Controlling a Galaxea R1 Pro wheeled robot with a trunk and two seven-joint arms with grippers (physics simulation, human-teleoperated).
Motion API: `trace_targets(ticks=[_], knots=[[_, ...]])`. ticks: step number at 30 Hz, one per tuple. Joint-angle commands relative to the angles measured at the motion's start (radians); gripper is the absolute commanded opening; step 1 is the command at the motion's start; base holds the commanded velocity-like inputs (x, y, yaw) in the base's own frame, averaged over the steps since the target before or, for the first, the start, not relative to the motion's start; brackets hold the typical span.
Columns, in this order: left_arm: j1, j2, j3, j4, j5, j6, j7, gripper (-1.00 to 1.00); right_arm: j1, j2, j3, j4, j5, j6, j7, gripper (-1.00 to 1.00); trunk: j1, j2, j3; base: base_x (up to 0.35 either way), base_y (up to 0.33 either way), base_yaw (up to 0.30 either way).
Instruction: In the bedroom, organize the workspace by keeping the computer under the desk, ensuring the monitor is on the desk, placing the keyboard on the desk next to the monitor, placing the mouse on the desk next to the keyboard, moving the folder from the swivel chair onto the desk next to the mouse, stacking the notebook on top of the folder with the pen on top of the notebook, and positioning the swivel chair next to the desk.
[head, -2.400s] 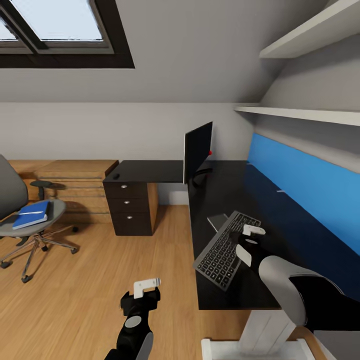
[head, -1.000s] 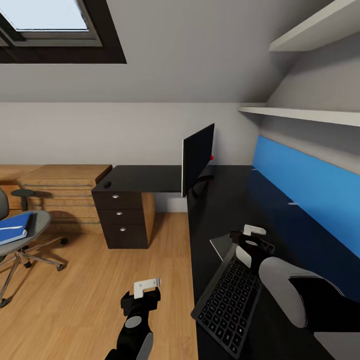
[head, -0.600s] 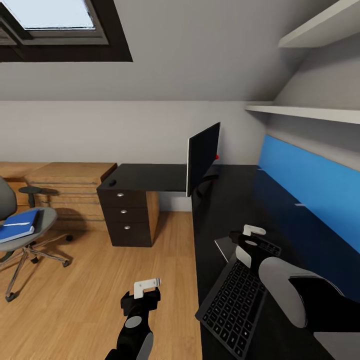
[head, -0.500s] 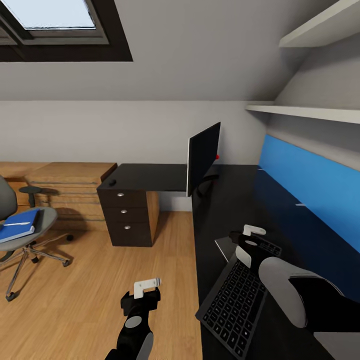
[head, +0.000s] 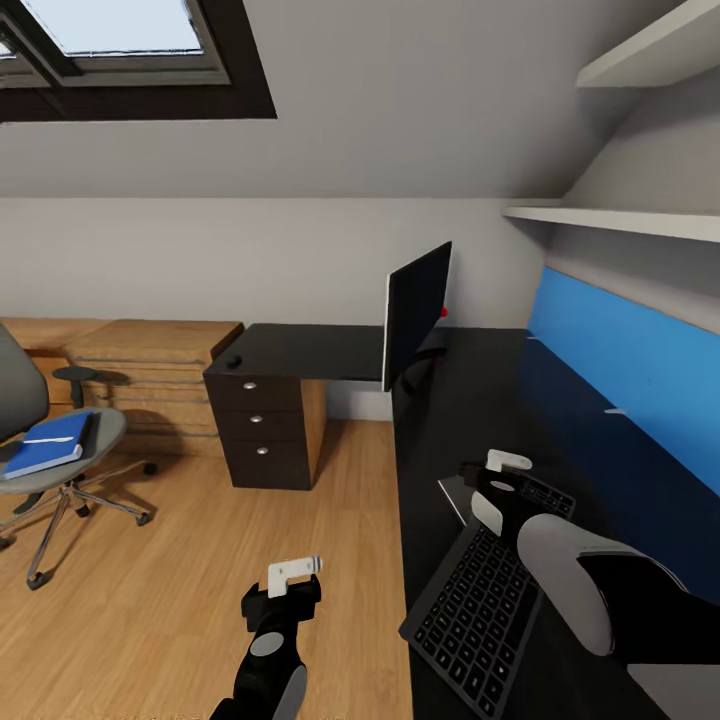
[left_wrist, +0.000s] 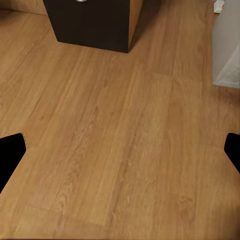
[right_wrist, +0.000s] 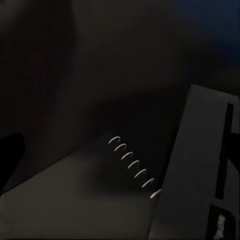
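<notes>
Head view, right arm: the right gripper (head: 503, 478) sits over the far end of the keyboard (head: 487, 600), which lies slanted on the desk (head: 470, 400) at its near edge. Whether its fingers clamp the keyboard, I cannot tell.
Head view, left arm: the left gripper (head: 292, 573) hangs over the wood floor (head: 170, 590), holding nothing.
Head view, room: the monitor (head: 416, 310) stands far along the desk, well apart from the keyboard. The folder (head: 48, 442) lies on the swivel chair (head: 50, 450) at far left.
Left wrist view: bare floor, fingertips (left_wrist: 11, 155) spread wide, a dark drawer unit (left_wrist: 90, 22) beyond.
Right wrist view: dim; a spiral-bound notebook (right_wrist: 100, 195) lies just beside the keyboard's frame (right_wrist: 200, 165).
Step in hand: judged to be placing the keyboard beside the monitor.
Next move: likely needs the keyboard carried or slid farther along the desk toward the monitor, without snagging the notebook.
</notes>
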Motion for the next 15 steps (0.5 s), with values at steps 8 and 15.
trace_targets(ticks=[8,15], knots=[[-0.002,0.000,-0.002,-0.001,0.008,0.003,0.008,1.00,-0.001,-0.003,0.002,0.001,-0.009,-0.005,-0.002,1.00,0.000,-0.001,-0.007,0.000,0.000,0.099],[-0.001,0.000,-0.002,-0.001,0.009,0.003,0.008,1.00,-0.001,-0.006,0.002,0.001,-0.007,-0.004,-0.039,1.00,0.000,-0.001,-0.007,0.000,0.000,0.012]])
